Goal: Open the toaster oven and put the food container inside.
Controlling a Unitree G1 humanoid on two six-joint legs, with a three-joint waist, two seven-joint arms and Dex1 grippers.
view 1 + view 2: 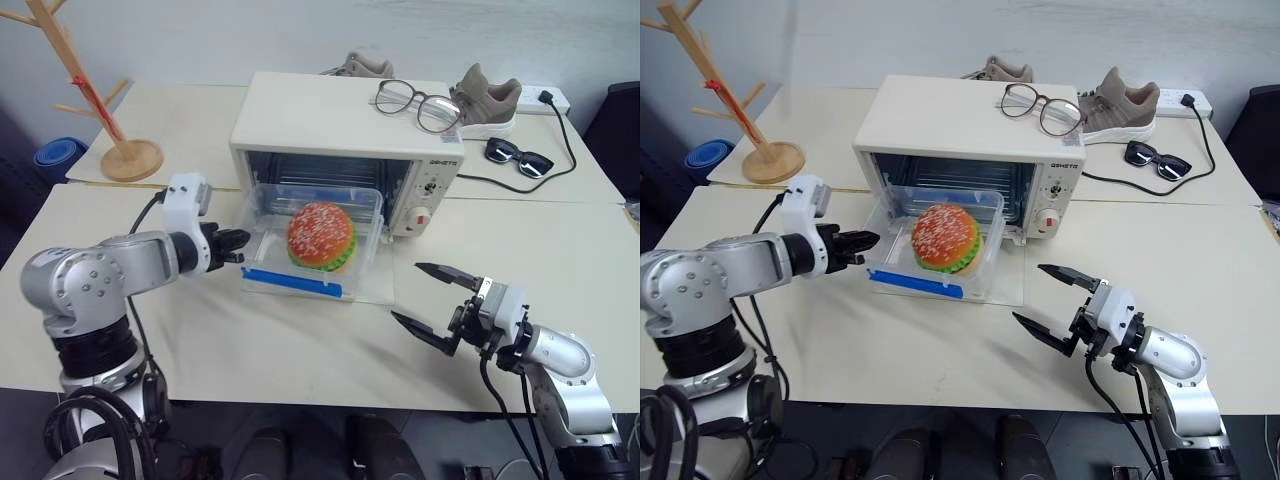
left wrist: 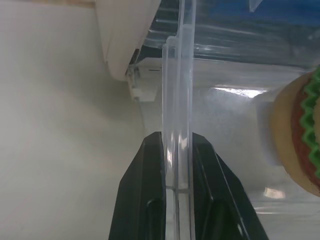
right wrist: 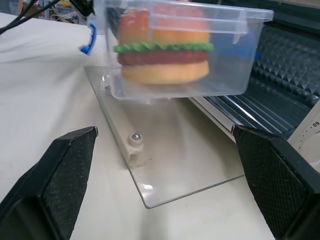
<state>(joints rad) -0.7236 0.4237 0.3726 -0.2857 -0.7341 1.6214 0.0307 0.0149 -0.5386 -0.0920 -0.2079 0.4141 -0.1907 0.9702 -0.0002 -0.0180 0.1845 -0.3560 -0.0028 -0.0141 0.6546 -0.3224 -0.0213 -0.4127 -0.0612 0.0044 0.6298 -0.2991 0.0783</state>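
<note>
At the oven's (image 1: 345, 150) open mouth the left gripper (image 1: 236, 246) pinches one thin wall of the container (image 1: 312, 243), held above the lowered door (image 3: 172, 165), so the box may tilt or slip and catch the frame, while the right gripper (image 1: 432, 300) waits near, spread wide.

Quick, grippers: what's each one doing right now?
Left gripper: shut on the food container wall.
Right gripper: open, holding nothing.
</note>
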